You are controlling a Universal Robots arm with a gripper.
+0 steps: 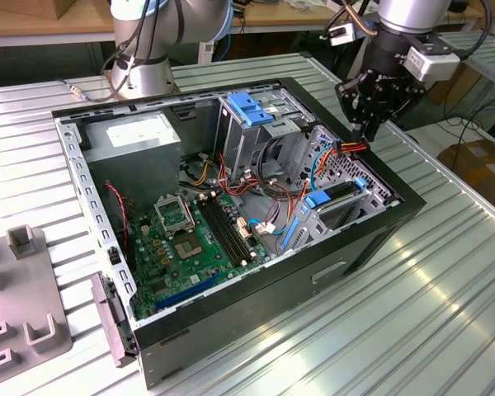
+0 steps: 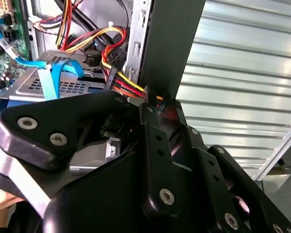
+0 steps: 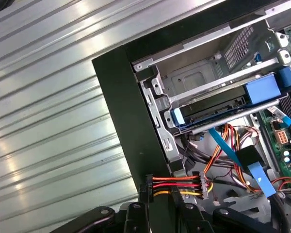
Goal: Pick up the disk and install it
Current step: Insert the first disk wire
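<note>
Exterior view puts the hand (image 1: 365, 132) beside the power connector (image 1: 361, 148) at the computer case (image 1: 379, 239) rim; open or closed, I cannot tell. Its wires (image 1: 340, 147) could snag and tug the seemingly seated disk (image 1: 343, 191).

A ribbed, silver metal table (image 1: 445, 280) is recorded as the carrying surface, with its slats running along its length. An open black computer case (image 1: 272, 309) is laid on its side near the middle of the table. A flat grey fixture plate (image 1: 33, 322) bearing upright blocks is set near the case toward the exterior view's left. The base of the robot arm (image 1: 140, 74) is seated at the far side, behind the case.
</note>
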